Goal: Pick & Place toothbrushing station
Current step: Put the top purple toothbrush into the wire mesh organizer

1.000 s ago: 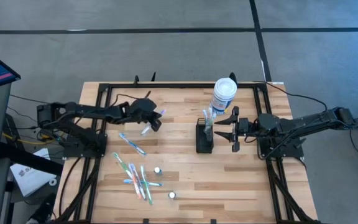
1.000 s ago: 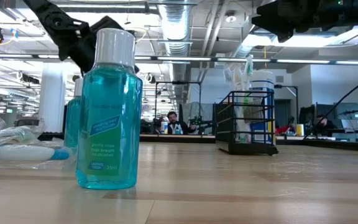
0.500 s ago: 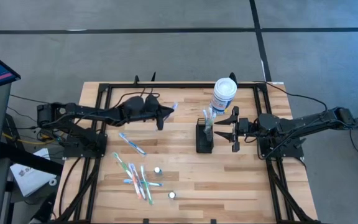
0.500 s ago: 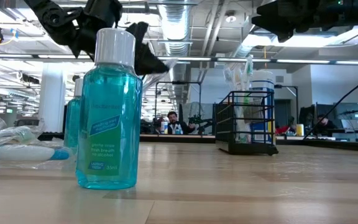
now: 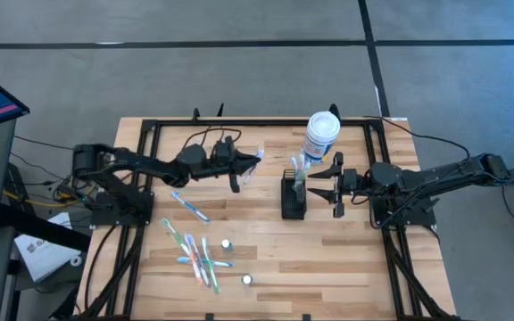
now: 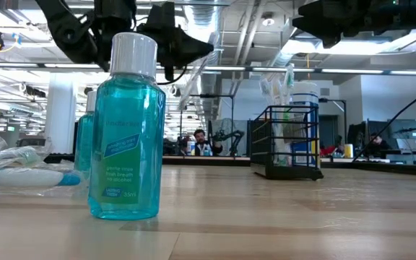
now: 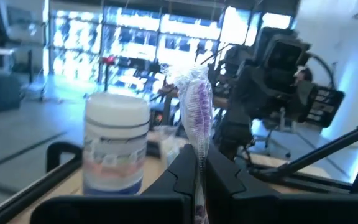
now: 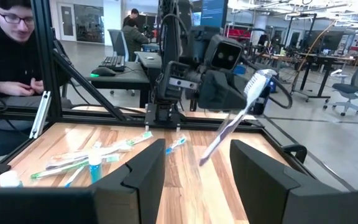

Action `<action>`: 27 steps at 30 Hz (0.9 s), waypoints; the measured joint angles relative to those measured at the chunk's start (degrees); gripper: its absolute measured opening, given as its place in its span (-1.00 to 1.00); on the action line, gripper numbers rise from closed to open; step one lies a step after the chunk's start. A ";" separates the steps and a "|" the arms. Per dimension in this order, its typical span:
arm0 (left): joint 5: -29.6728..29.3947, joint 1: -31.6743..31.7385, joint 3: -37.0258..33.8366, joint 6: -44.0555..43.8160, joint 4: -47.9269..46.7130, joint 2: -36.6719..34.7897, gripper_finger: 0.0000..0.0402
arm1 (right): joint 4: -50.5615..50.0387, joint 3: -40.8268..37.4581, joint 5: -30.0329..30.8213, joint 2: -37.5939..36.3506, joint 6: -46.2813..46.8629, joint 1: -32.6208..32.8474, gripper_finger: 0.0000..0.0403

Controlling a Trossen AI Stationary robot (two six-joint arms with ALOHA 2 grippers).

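Toothbrush delivery is what I'm watching from beside the table: the left gripper (image 5: pixel 242 166) is holding a wrapped toothbrush with a purple handle (image 5: pixel 251 162) up in the air, fingers (image 7: pixel 185 171) pinched tight on it, bristle end sticking out past the tips. The toothbrushing station, that small black slotted wire caddy (image 5: pixel 294 197), is sitting upright on the light wooden slatted table (image 5: pixel 346 259) toward the right side, just in front of a white cylindrical canister with a blue label (image 5: pixel 321 135).

If I were running this, I'd say the trick is to get the brush tipped nearer to vertical before going down, line it up over an open slot instead of a wire edge, and come in slow, since the caddy looks light enough to slide or tip if the handle catches. There are already a few brushes in there, so picking an empty compartment matters too.

Right now the caddy is well apart from the left fingers, off toward the right arm's side. The right gripper (image 5: pixel 335 185) is hanging just beside the caddy with its fingers partly open and nothing in them, so I'd guess it could steady the thing if needed. A loose bunch of other toothbrushes (image 5: pixel 197 254) is lying on the near-left part of the table, with a small teal mouthwash bottle (image 6: pixel 127 126) close by.
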 joint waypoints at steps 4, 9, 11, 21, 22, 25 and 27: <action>0.07 0.56 0.00 0.00 10.22 6.28 -0.98 | -0.02 0.00 0.00 0.00 -0.06 -0.02 -0.16; 0.05 1.47 0.08 -0.02 20.51 11.80 -0.99 | -0.08 0.00 0.01 0.00 -1.38 -0.01 -0.16; 0.05 1.86 0.81 -0.02 22.80 13.30 -0.98 | -0.10 0.00 -0.01 0.00 -1.51 -0.02 -0.16; 4.09 2.83 11.09 0.27 24.20 21.40 -0.98 | -0.10 0.00 0.01 0.00 -1.49 -0.02 -0.16; 4.62 2.91 12.07 0.27 24.16 22.23 -0.98 | -0.08 0.00 0.01 0.00 -1.49 -0.02 -0.16; 5.12 2.91 15.05 0.29 24.38 24.28 -0.98 | -0.09 0.00 0.01 0.00 -1.51 -0.02 -0.16; 5.64 2.91 16.87 0.31 24.73 25.75 -0.98 | -0.08 0.00 0.01 0.00 -1.49 -0.02 -0.16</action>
